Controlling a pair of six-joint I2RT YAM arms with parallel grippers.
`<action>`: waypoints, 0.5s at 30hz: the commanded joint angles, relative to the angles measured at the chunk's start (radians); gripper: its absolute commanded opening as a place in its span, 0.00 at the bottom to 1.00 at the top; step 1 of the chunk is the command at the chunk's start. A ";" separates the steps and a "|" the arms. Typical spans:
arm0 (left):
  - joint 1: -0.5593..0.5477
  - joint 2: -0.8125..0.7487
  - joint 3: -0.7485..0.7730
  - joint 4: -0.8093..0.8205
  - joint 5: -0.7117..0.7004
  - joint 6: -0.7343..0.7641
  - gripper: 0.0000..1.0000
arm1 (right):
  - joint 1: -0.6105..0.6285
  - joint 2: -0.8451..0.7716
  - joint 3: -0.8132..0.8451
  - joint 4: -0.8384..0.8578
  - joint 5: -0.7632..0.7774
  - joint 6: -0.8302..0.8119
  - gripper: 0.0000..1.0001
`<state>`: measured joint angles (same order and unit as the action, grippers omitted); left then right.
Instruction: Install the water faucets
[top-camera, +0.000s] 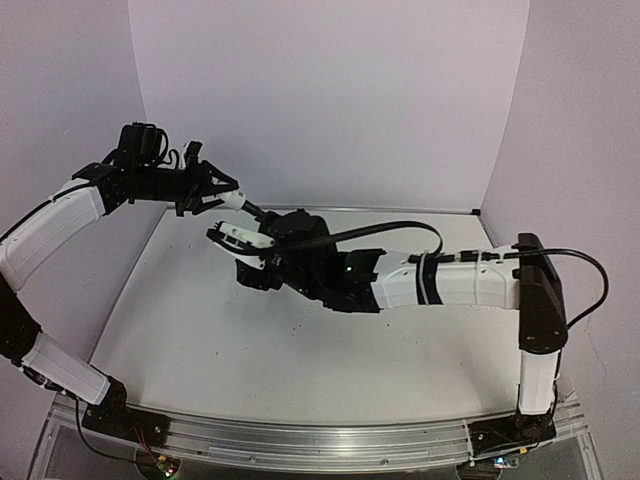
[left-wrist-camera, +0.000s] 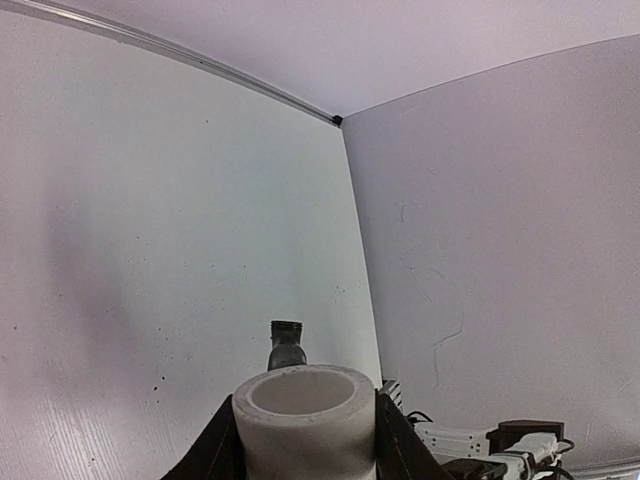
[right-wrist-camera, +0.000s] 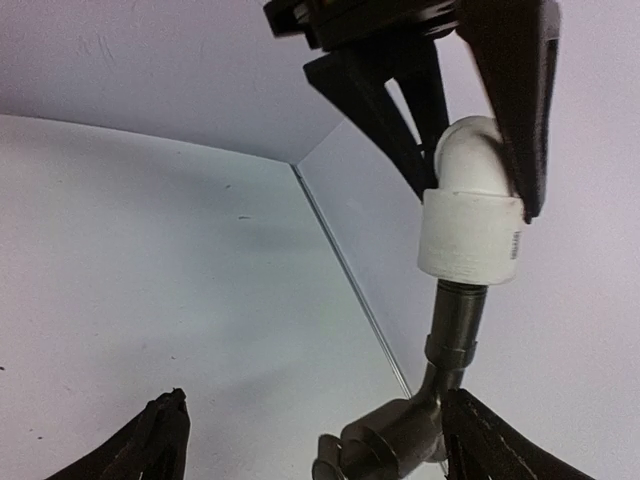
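From above: holding the faucet up over the far left of the table (top-camera: 200, 340), well clear of its surface. Pinching the white fitting (top-camera: 236, 199) in the left gripper (top-camera: 228, 197), with the dark spout (top-camera: 256, 212) sticking out of it toward the right gripper (top-camera: 240, 255) just below. Looking joined already, white part and dark part in one line. From the left wrist: looking straight down the open mouth of the white fitting (left-wrist-camera: 305, 425), clamped snugly between the two dark fingers (left-wrist-camera: 212, 455) of the left gripper (left-wrist-camera: 305, 445), narrowed onto it; catching only the tip of the dark spout (left-wrist-camera: 286, 345) poking up behind its rim. From the right wrist: seeing the left gripper (right-wrist-camera: 472, 170) coming down from the top edge, gripping the bend of the white fitting (right-wrist-camera: 470, 235); seeing the threaded neck of the dark spout (right-wrist-camera: 455, 330) seated in the fitting's lower end and hanging below it. Spreading the right gripper (right-wrist-camera: 310, 408) wide, holding nothing, with one finger (right-wrist-camera: 500, 445) just beside the spout's lower body; touching or not, impossible to tell. Judging the joining as mostly done; whether screwed fully home, not possible to say, and no place for mounting the faucet showing anywhere.
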<state>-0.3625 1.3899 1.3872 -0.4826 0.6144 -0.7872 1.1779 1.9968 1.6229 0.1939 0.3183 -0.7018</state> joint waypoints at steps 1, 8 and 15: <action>0.012 -0.022 0.049 0.046 0.041 -0.020 0.00 | 0.009 0.073 0.105 0.142 0.240 -0.147 0.84; 0.017 -0.017 0.036 0.044 0.092 -0.005 0.00 | 0.006 0.109 0.115 0.220 0.283 -0.222 0.80; 0.017 -0.016 0.024 0.038 0.132 0.032 0.00 | -0.014 0.127 0.123 0.222 0.254 -0.207 0.53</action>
<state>-0.3496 1.3911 1.3872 -0.4795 0.6749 -0.7839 1.1759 2.0956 1.6962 0.3585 0.5549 -0.9024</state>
